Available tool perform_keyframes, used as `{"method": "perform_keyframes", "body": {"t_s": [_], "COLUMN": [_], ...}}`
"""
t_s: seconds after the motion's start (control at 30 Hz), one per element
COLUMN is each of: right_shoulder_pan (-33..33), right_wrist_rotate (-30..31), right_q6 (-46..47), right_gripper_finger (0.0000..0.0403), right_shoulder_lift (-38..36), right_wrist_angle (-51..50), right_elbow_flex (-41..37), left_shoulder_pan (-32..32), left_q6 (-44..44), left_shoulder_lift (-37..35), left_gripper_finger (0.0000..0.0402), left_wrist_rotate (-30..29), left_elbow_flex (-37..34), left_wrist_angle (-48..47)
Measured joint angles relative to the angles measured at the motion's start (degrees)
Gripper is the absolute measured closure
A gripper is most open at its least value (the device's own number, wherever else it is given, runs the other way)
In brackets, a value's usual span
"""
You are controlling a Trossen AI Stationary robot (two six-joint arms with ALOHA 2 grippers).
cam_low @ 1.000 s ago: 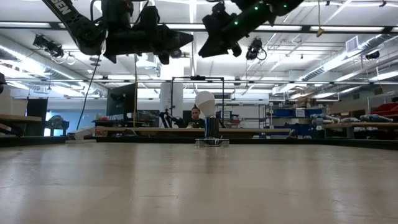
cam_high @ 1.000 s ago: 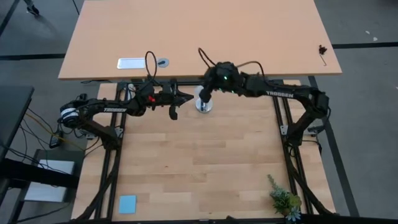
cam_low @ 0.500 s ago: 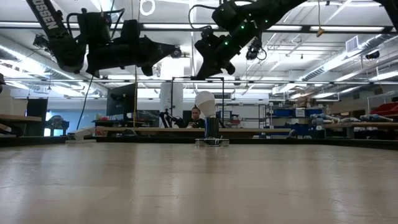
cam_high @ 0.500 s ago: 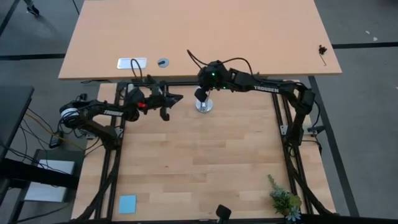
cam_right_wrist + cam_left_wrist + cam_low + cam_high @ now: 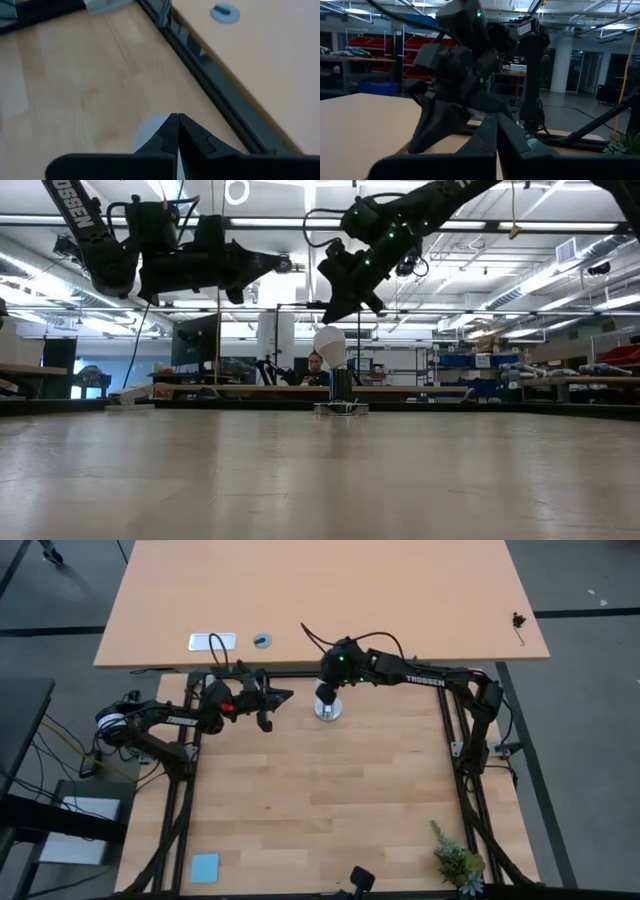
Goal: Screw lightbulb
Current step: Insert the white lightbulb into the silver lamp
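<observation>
Lightbulb (image 5: 329,345) stands upright in its round silver socket (image 5: 327,711) near the far edge of my table (image 5: 320,800), white globe up, nothing gripping it. My right hand (image 5: 330,308) hangs just above and a little to one side of the bulb, fingers pressed together and empty; from its wrist I see the pale globe (image 5: 150,131) blurred just under the fingertips. My left hand (image 5: 287,696) is in the air beside the socket, apart from it, fingers also pinched together on nothing. A second tabletop (image 5: 320,600) lies beyond the frame rail, with a small white plate (image 5: 212,641) and a grey disc (image 5: 262,640) on it. A blue square (image 5: 205,867) and a small green plant (image 5: 455,863) sit at the near corners, well apart from the bulb. A second ago my right fingers were partly spread and higher above the socket; my left hand has drawn back away from the bulb since then
</observation>
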Motion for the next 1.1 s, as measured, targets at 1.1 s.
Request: {"method": "perform_keyframes", "body": {"t_s": [1.1], "right_shoulder_pan": [3.4], "right_wrist_rotate": [0.2], "right_q6": [-0.6], "right_gripper_finger": [0.0386], "right_shoulder_lift": [-2.7], "right_wrist_angle": [-13.2], "right_elbow_flex": [0.2], "left_shoulder_pan": [0.7], "left_q6": [0.0], "left_shoulder_lift": [0.0], "left_gripper_finger": [0.0396], "left_wrist_rotate": [0.0], "left_elbow_flex": [0.0], "left_wrist_angle": [-1.2]}}
